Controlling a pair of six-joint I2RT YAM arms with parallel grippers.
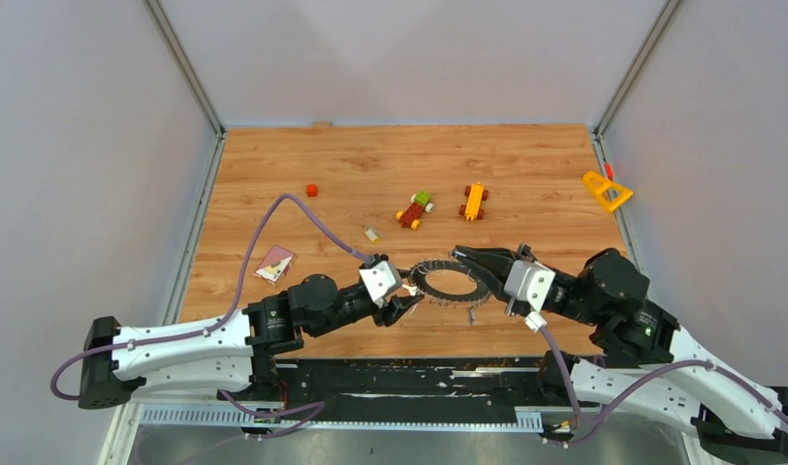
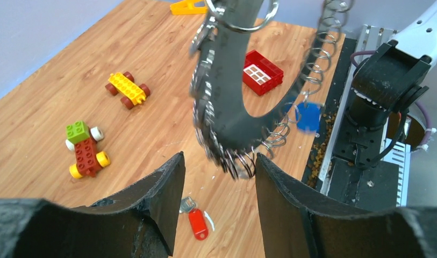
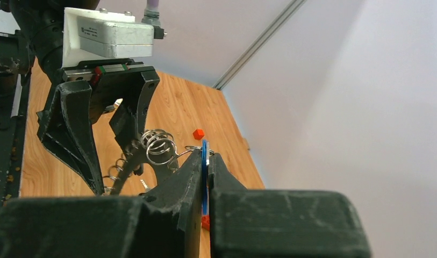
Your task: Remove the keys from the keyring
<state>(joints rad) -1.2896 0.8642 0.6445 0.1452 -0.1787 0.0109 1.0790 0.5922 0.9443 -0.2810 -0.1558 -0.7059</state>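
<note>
Wooden table [image 1: 525,165]; yellow toy car [image 1: 474,201]; yellow triangle [image 1: 606,191]; red key [image 2: 198,224]; red cube [image 1: 312,190].

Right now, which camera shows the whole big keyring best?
The top external view: the keyring shows whole there, a full round loop. The left wrist view is closer but cuts off its top. The right wrist view catches only a few wire coils on its rim.

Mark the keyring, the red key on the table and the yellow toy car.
keyring [image 2: 227,107], left wrist view, dark flat band.
red key [image 2: 198,223], left wrist view, plastic head.
yellow toy car [image 2: 128,87], left wrist view, block body.
</note>
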